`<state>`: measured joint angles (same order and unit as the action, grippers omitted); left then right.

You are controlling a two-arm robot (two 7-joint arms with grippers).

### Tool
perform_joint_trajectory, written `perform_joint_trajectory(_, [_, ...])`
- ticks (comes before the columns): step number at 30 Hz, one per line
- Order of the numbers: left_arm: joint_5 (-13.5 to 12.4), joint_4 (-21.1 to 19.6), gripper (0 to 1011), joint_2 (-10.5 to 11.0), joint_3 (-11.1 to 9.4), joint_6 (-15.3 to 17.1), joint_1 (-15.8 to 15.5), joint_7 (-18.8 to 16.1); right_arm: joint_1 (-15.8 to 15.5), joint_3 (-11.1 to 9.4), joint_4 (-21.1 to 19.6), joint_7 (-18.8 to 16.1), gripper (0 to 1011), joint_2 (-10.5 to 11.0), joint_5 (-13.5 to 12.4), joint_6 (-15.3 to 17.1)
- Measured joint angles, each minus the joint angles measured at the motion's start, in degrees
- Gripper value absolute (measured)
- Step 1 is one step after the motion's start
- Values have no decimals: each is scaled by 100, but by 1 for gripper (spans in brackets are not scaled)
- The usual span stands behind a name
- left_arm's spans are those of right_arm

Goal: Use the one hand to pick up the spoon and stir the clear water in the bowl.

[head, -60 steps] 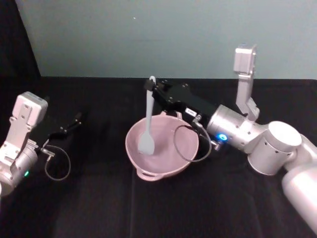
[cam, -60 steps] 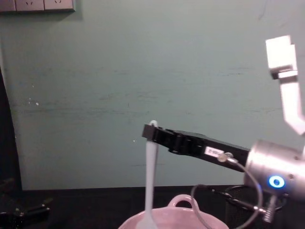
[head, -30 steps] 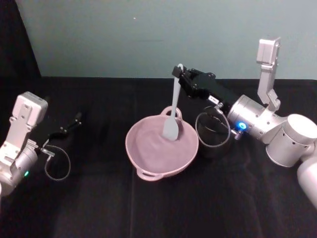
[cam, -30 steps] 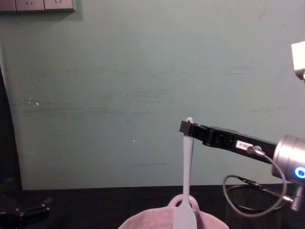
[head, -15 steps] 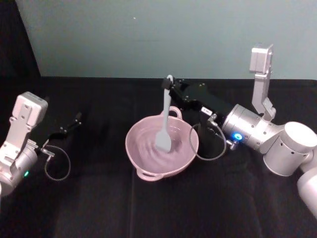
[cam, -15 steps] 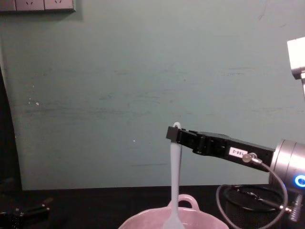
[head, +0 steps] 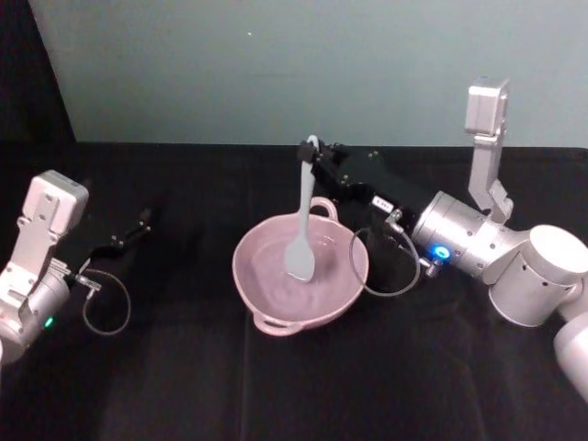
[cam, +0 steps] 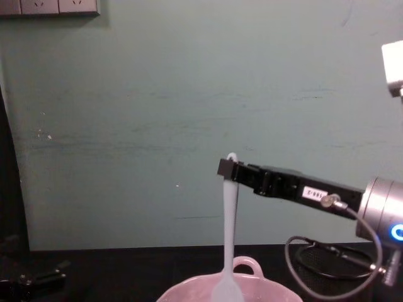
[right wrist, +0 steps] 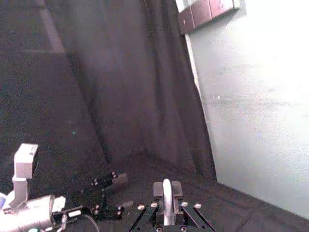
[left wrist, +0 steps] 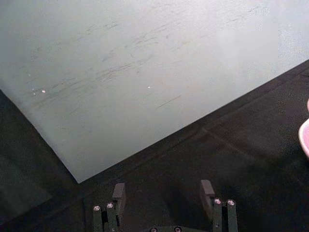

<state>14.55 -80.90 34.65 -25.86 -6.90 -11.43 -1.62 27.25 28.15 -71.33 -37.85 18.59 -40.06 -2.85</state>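
Note:
The pale pink bowl (head: 246, 280) sits mid-table, with a faint sheen of clear water (head: 280, 292) inside. My right gripper (head: 312, 157) reaches over its far rim, shut on the top of the white spoon (head: 303, 216). The spoon hangs nearly upright with its flat head (head: 299, 262) low inside the bowl. From the chest, the spoon (cam: 228, 233) drops from the right gripper (cam: 227, 170) into the bowl (cam: 182, 291). The right wrist view has the spoon handle end (right wrist: 166, 198) clamped between the fingers. My left gripper (head: 138, 226) is parked far left, open (left wrist: 163, 193).
A black wire-mesh cup (head: 397, 268) stands right of the bowl, behind the right arm's cable loop (head: 367, 276), and shows in the chest view (cam: 327, 272). A green wall closes the table's far side. Black cloth covers the table (head: 294, 386).
The spoon swept from the bowl's left side to just right of its middle, then back toward the middle. In the last half second it shifted slightly left and up. The left arm stayed still.

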Motion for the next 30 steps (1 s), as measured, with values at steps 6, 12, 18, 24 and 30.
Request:
perform_joint_trajectory(6, [0,0,1011,0,0,0,0,0,-119,-160,-448,91,109,157,-83,-98])
perform_joint_trajectory(12, [0,0,1011,0,0,0,0,0,-295,-401,-980,307,109,355,-135,-230])
perform_joint_trajectory(18, [0,0,1011,0,0,0,0,0,-483,-686,-1313,504,109,565,-183,-324])
perform_joint_trajectory(24, [0,0,1011,0,0,0,0,0,-720,-1027,-1497,688,109,766,-238,-410])
perform_joint_trajectory(30, [0,0,1011,0,0,0,0,0,-894,-1262,-1525,823,110,852,-241,-462])
